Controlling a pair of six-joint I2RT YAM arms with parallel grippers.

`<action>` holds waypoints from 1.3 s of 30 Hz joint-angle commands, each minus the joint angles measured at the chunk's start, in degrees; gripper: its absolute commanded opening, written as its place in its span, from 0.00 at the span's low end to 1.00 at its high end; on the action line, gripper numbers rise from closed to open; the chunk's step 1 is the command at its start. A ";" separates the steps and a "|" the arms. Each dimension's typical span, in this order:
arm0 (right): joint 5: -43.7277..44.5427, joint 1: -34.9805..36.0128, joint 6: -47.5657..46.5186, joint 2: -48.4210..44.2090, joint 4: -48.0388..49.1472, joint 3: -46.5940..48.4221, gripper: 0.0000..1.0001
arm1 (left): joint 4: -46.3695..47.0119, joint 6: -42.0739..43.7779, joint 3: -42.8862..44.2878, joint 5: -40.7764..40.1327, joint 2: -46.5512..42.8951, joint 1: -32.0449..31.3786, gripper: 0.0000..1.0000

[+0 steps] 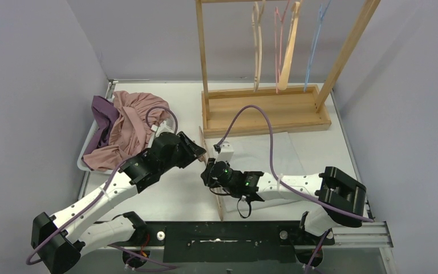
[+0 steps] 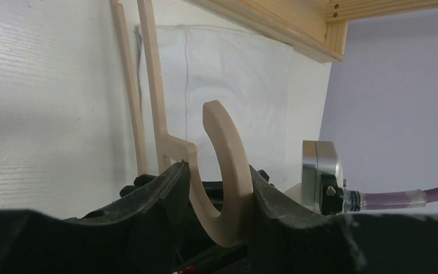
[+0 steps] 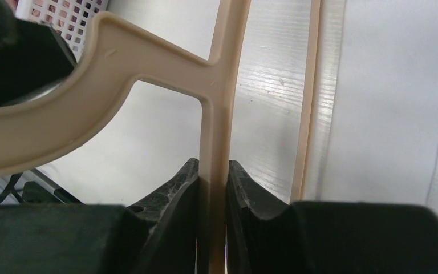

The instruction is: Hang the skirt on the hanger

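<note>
- The skirt (image 1: 279, 154), a flat white piece of thin cloth, lay spread on the white table (image 1: 171, 194), just in front of the base of the wooden rack (image 1: 262, 111).
- No gripper touched the skirt; its near-left edge lay just beside the hanger.
- The hanger (image 1: 219, 206), a beige one with a thick curved hook, stood on its edge between the two arms, at the left side of the skirt. From above it showed only as a thin line.
- The left gripper (image 2: 219, 171) was opening around the hook of the hanger; the hook sat between the two black fingers (image 2: 159, 188).
- The right gripper (image 3: 213, 171) was closed upon the straight upper bar of the hanger, a little below the place where the hook joins it, with both pads pressed against the bar.
- In the view from above, the left gripper (image 1: 197, 149) and the right gripper (image 1: 210, 171) were near each other, near the middle of the hanger.
- A white mesh basket (image 1: 85, 161) stood at the far left of the table, with a heap of dusty pink and purple clothes (image 1: 128, 128) in it.
- Several thin hangers (image 1: 288, 51) in beige, pink and blue hung from the rack.
</note>
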 commanded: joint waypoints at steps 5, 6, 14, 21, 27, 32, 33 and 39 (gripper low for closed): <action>3.33 0.04 2.00 -2.06 1.24 -0.14 0.14 | 2.25 3.77 3.62 5.00 -2.35 5.55 0.51; 2.82 -0.12 1.43 -2.09 1.38 -0.24 0.14 | 1.96 4.39 4.28 5.92 -2.35 6.14 0.54; -0.27 -0.56 -3.49 -4.08 3.89 -2.46 0.09 | -2.97 10.73 11.78 8.60 -2.89 10.42 0.69; -5.63 -3.04 -3.64 -11.21 10.74 -10.49 0.00 | -5.28 10.81 9.93 8.31 -5.73 14.58 0.70; -15.67 -7.61 -0.34 -17.13 23.60 -19.97 0.00 | 1.28 5.18 -2.02 16.03 -7.32 14.59 0.59; -17.83 -9.95 3.12 -17.34 28.32 -24.40 0.00 | 9.79 2.08 -9.08 22.24 -3.99 11.64 0.53; -17.80 -10.00 3.06 -17.43 28.76 -24.93 0.00 | 10.20 2.12 -9.12 20.61 -2.85 10.08 0.53; -15.13 -10.27 2.71 -17.56 27.95 -30.03 0.00 | 16.12 0.11 -10.66 18.05 6.71 2.60 0.49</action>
